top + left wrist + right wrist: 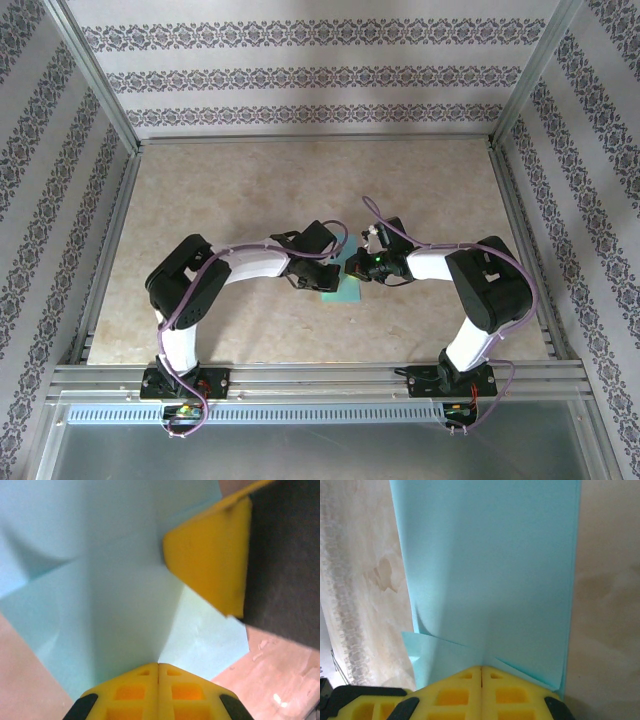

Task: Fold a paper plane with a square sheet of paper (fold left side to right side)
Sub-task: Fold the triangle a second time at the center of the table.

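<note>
The left hand [158,666] has its two yellow fingers [131,692] pressed flat together, with no gap along the seam between them. Their tips rest on the square sheet of paper [115,590], just where a crease in the cyan surface runs down to meet them. Whether any paper is caught between the fingers cannot be told. The right hand [481,669] is likewise drawn together, its yellow fingers [512,695] meeting along a thin line. The sheet spreads away from those tips as a long smooth strip, and small loose flaps stand up beside them on the left. In the left wrist view, one yellow finger [210,560] of the right hand sits over the sheet's right side, close to the left hand.

The paper shows soft folds and more than one layer, and its lower corner lies on the bare desk. From above, both arms bend inward and their hands meet over the sheet [341,291] near the middle of the desk [250,190]. The left hand [312,279] comes from the left and the right hand [362,268] from the right. Most of the sheet is hidden beneath them; a cyan corner pokes out toward the near edge.
</note>
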